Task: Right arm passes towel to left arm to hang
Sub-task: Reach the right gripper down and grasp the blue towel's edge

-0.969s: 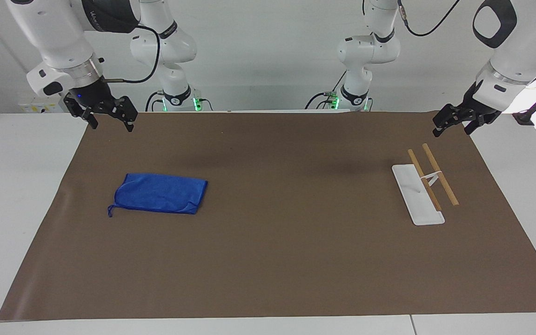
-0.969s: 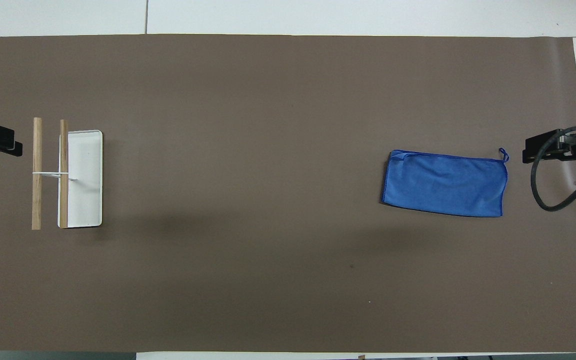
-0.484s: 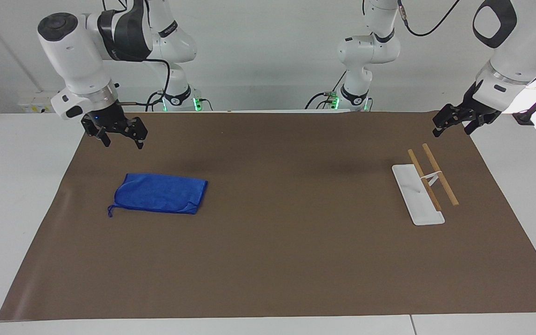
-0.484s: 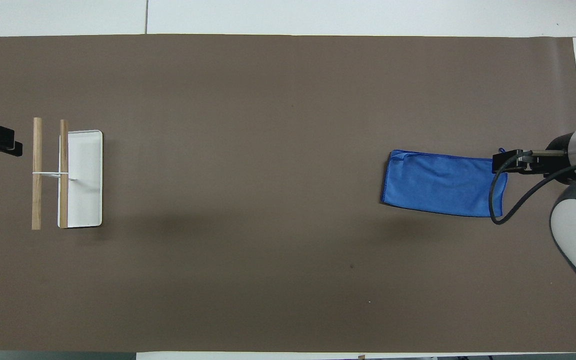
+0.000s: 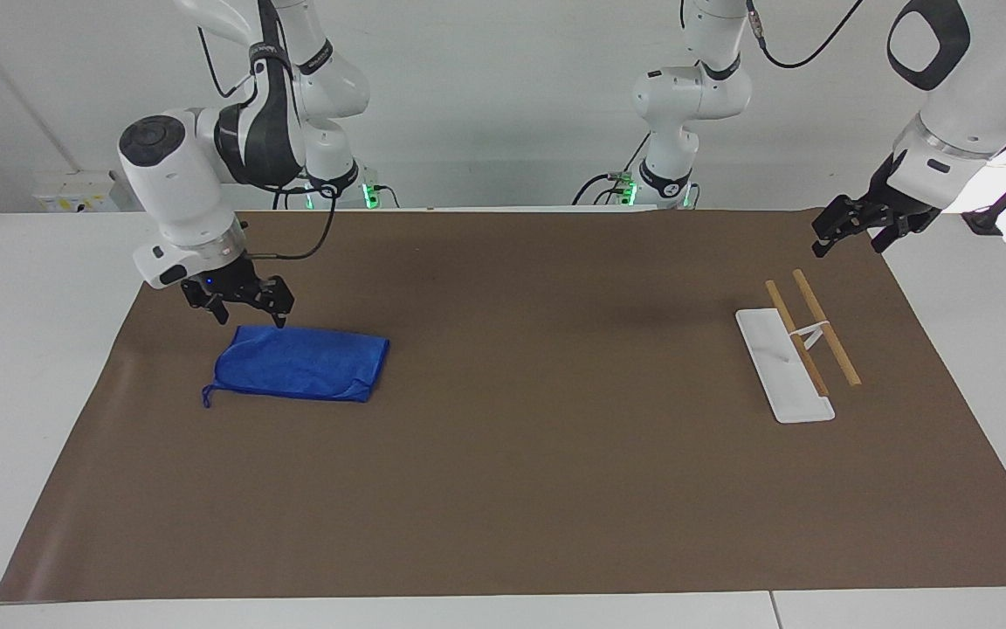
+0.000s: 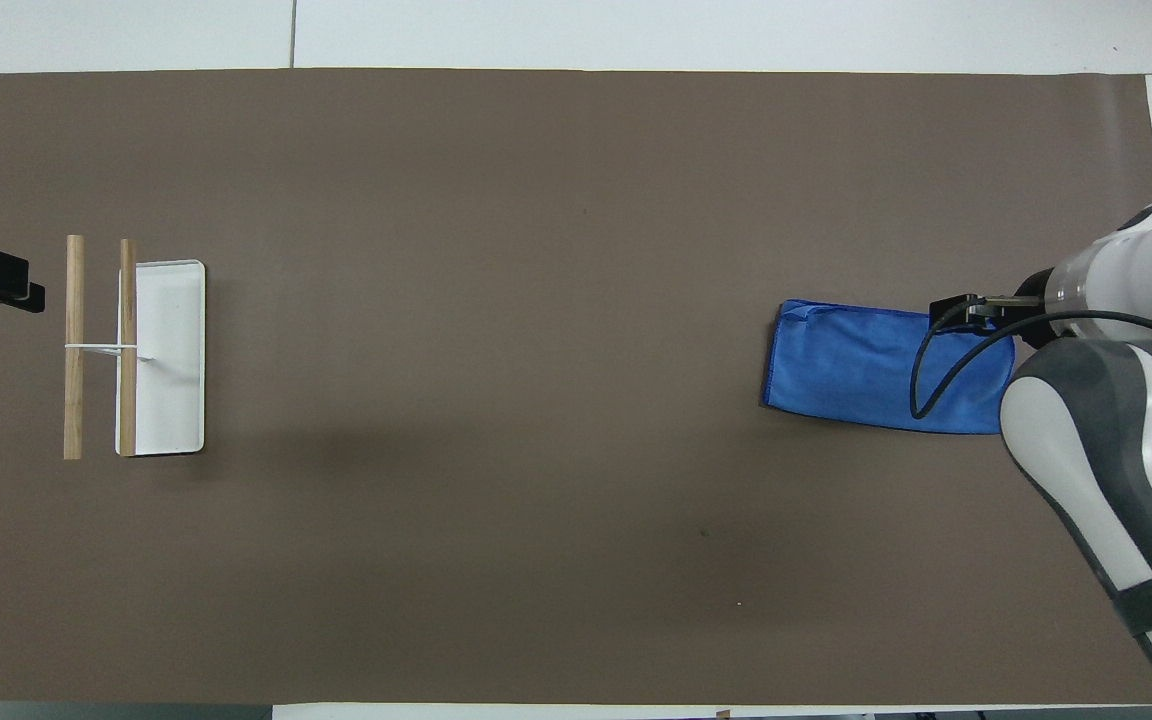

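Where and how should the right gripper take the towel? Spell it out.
Probably pinch the towel's edge farthest from the robots, coming straight down. It lies flat on the mat, so only a top pinch can gather cloth, and the open right gripper is coming down well above that edge.

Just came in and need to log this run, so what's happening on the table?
The right gripper is coming down open, well above the edge of the blue towel farther from the robots; the towel lies flat on the brown mat, not yet gripped. The left gripper waits open near the wooden-bar towel rack at its end.
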### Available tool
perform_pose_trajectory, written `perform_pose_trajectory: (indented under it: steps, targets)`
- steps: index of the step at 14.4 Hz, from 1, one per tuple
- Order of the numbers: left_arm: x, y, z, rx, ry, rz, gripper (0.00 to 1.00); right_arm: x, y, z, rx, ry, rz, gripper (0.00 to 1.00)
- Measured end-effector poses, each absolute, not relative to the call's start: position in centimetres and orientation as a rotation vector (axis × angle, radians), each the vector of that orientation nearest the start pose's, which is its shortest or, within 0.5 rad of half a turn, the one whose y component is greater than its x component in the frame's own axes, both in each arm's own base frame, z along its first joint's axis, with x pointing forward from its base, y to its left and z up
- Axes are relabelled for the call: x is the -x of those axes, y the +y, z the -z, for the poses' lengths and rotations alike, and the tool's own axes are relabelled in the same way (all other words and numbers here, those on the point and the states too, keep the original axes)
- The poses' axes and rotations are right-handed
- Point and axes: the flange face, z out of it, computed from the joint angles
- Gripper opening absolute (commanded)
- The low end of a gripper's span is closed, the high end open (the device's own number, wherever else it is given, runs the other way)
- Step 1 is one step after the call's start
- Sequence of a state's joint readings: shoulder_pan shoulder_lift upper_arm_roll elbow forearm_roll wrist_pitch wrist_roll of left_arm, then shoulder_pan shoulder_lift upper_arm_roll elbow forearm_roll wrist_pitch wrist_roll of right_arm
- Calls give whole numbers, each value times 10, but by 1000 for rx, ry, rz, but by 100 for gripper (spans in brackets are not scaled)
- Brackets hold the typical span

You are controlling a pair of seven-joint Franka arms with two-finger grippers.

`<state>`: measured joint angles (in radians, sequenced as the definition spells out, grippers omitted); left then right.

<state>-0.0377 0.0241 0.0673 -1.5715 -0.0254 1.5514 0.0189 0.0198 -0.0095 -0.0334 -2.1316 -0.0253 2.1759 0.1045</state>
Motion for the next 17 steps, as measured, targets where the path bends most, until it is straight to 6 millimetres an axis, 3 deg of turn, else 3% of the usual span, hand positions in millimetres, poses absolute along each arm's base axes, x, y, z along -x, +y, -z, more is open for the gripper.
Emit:
perform_pose_trajectory:
  steps: [2, 6, 11, 14, 17]
  targets:
    - [-559, 13, -609, 3166, -17, -69, 100, -539, -11, -396, 3154, 170, 85, 100]
    - [-559, 13, -609, 3166, -17, -69, 100, -536, -18, -386, 3157, 123, 100, 100]
    - [-559, 13, -609, 3166, -17, -69, 100, -527, -18, -356, 3155, 55, 185, 100]
    - [-559, 13, -609, 3166, -17, -69, 100, -540, -28, -335, 3148, 54, 327, 100]
    - [-559, 13, -609, 3166, -17, -69, 100, -549, -28, -299, 3146, 94, 303, 100]
